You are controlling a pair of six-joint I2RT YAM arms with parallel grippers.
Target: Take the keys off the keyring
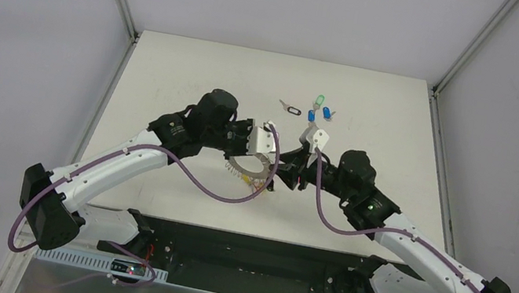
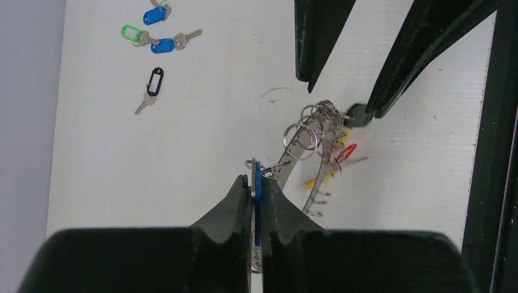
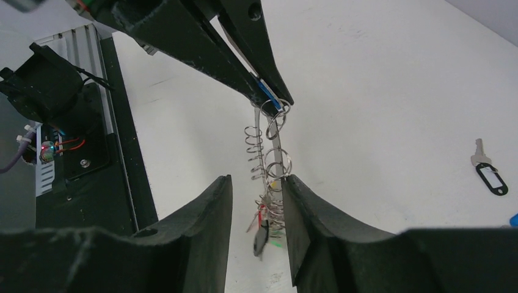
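Note:
The keyring point(image 2: 297, 152) is a flat grey metal ring hanging tilted above the table, threaded with small split rings and several keys. My left gripper point(image 2: 259, 178) is shut on one key's blue tag point(image 2: 258, 183), which is still hooked to the keyring. My right gripper point(image 3: 256, 201) is open, with its fingers point(image 3: 207, 226) on either side of the hanging cluster. A black tag point(image 3: 261, 237) dangles in the gap, and red point(image 2: 346, 152) and yellow point(image 2: 317, 181) tags hang nearby. The right-hand pad is near the split rings. From above, both grippers meet at the keyring point(image 1: 249, 167).
Several loose keys lie on the white table beyond the grippers: a black-tagged one point(image 2: 156, 82), a green one point(image 2: 131, 32) and two blue ones point(image 2: 163, 44). The black base rail point(image 3: 91, 152) runs along the near edge.

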